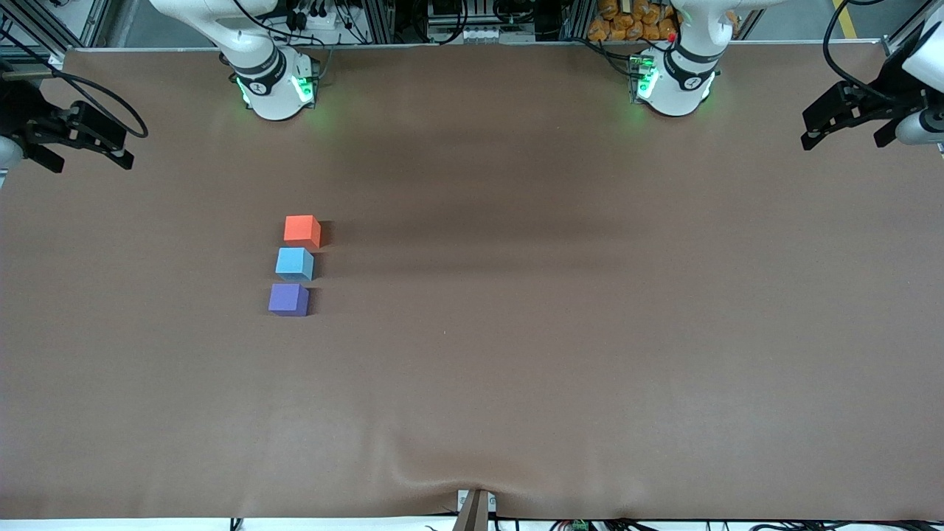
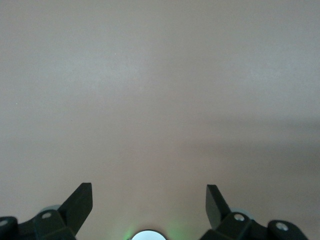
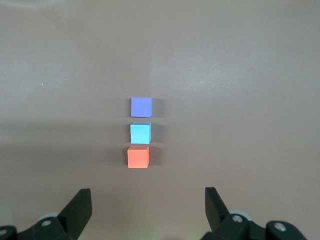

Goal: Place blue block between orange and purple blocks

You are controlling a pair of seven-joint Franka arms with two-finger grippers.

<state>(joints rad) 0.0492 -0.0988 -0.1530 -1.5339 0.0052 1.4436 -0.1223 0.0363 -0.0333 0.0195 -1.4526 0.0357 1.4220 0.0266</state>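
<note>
The blue block [image 1: 295,263] sits on the brown table in a short row, between the orange block [image 1: 302,230] and the purple block [image 1: 288,299], with narrow gaps between them. The orange one is farthest from the front camera, the purple one nearest. The row lies toward the right arm's end. The right wrist view shows the purple [image 3: 141,106], blue [image 3: 140,133] and orange [image 3: 138,156] blocks well below my open, empty right gripper [image 3: 147,196], which is raised at that end [image 1: 87,158]. My left gripper [image 1: 844,136] is raised at its own end, open and empty [image 2: 149,192], over bare cloth.
The brown cloth [image 1: 560,332] covers the whole table and has a wrinkle at its near edge [image 1: 442,472] beside a small clamp [image 1: 476,509]. The arm bases [image 1: 276,88] [image 1: 675,85] stand along the edge farthest from the front camera.
</note>
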